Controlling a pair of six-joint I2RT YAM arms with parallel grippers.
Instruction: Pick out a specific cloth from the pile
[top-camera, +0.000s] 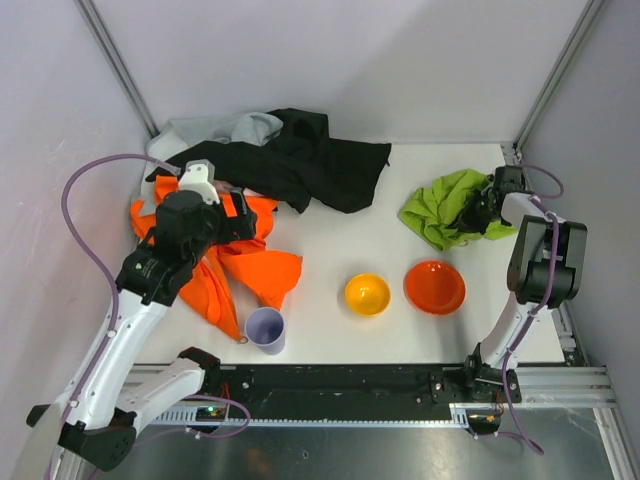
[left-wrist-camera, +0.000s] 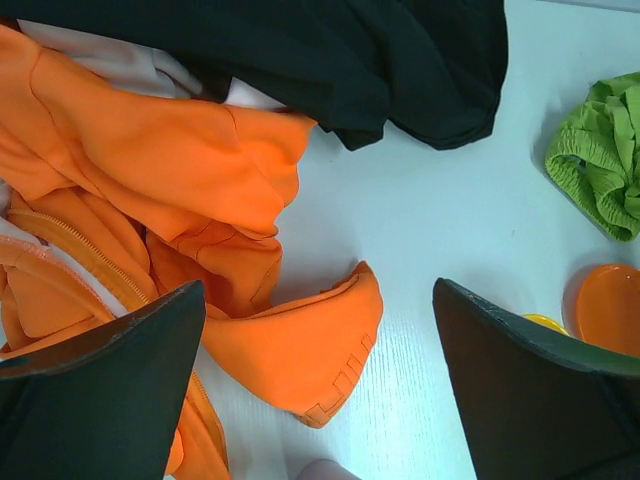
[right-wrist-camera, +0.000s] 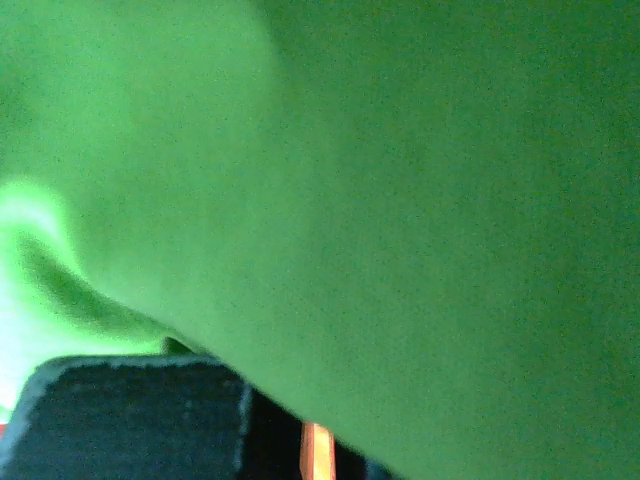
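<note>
The lime-green cloth lies bunched at the right of the table, apart from the pile; it also shows in the left wrist view. My right gripper is buried in its right side and looks shut on it. Green fabric fills the right wrist view, and only one dark finger shows. The pile at the far left holds a black garment, a light grey one and a bright orange one. My left gripper is open and empty above the orange garment.
A yellow bowl and an orange bowl stand at front centre-right. A lilac cup stands by the orange garment's near edge. Frame posts rise at the back corners, and walls close in left and right.
</note>
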